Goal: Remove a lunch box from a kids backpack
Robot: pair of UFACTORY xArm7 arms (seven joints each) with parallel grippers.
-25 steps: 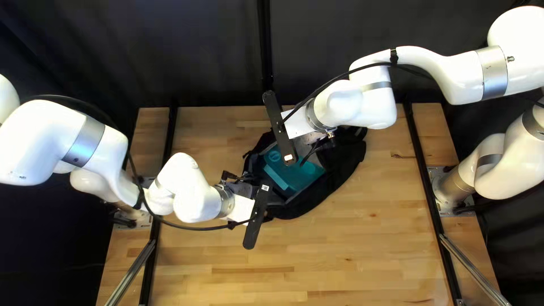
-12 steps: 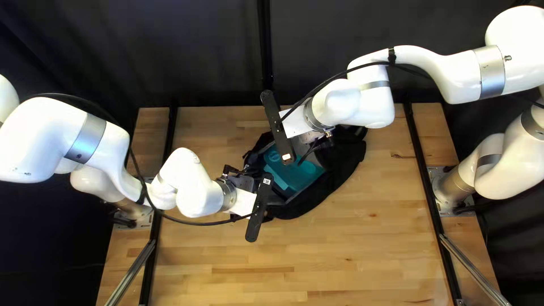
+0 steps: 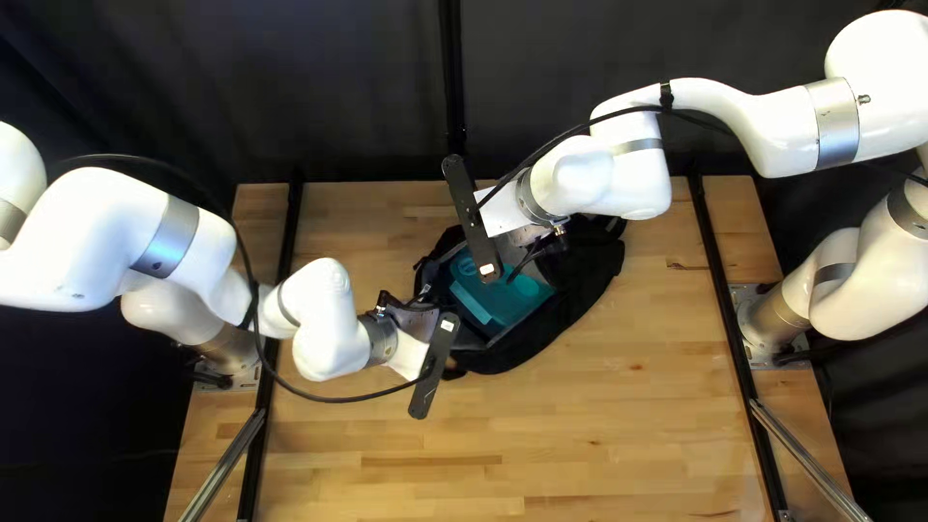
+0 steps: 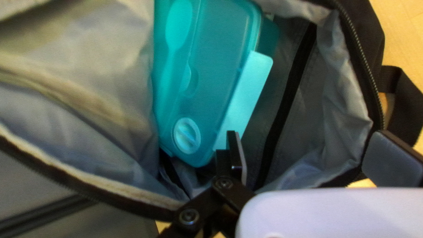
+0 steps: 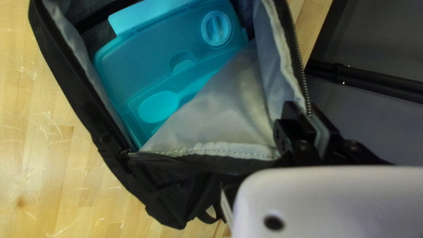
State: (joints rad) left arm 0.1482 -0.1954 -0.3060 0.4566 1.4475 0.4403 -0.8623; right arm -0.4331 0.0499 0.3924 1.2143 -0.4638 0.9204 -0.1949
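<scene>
Left gripper (image 3: 411, 356): while its arm reaches in from the table's (image 3: 580, 445) left edge, it hangs at the near left side of the backpack (image 3: 580, 300). The wrist view shows its fingers (image 4: 236, 154) spread wide, one over the opening and the other out beyond the rim (image 4: 374, 90), with the backpack's side wall between them.

Strap (image 4: 398, 101): black, outside the bag, near the outer finger.

Lunch box (image 3: 498, 304): teal, inside the backpack's main compartment, between the two grippers in the top left view. It lies ahead of the left claw and beside its inner finger, not between the fingers; whether that finger touches the pale latch (image 4: 246, 94) I cannot tell. From the right claw it lies ahead and off to one side, apart from the fingers, with grey lining (image 5: 220, 114) between.

Lid: a spoon (image 5: 158, 106) and a round dial (image 5: 216, 28) show on it; the lining covers one corner.

Right gripper (image 3: 500, 215): over the far side of the bag. Its fingers stand close together, pinching the backpack's zippered edge (image 5: 304, 83).
</scene>
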